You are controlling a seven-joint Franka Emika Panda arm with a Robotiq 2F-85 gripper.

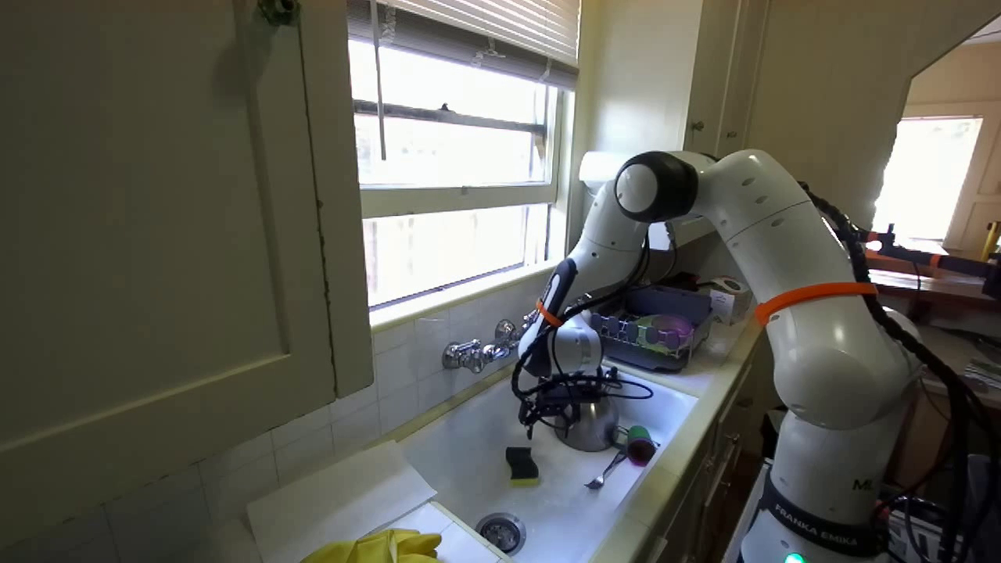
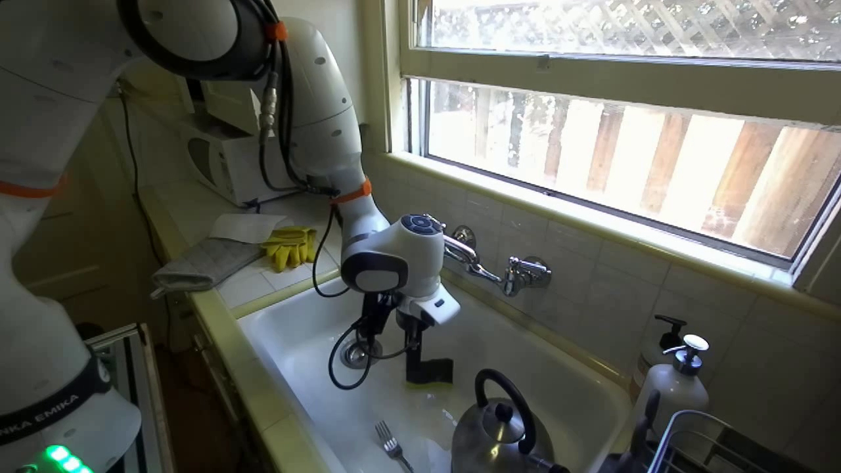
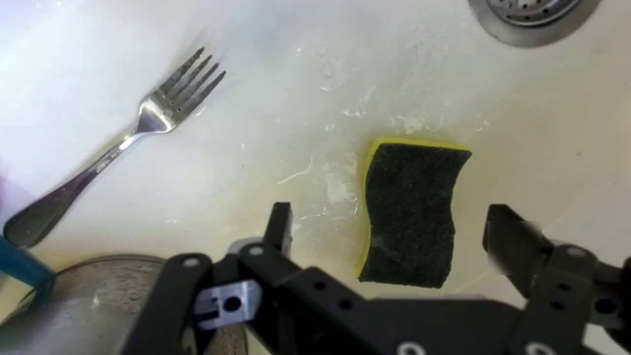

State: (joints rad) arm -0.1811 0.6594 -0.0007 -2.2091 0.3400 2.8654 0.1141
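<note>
Fingers (image 3: pixel 279 228) spread, sponge (image 3: pixel 411 217) between them in wrist view | kettle (image 2: pixel 489 433) near, beside tipped cup (image 1: pixel 640 447) | sink (image 2: pixel 545 374) also holds 1 fork (image 3: pixel 154 114), drain (image 3: pixel 532 22)

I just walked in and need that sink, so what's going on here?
A robot arm hangs over the sink, gripping nothing. In the wrist view its fingers stand open, one to either side of the sponge, which lies dark side up. A fork and a kettle are in the sink too.
</note>
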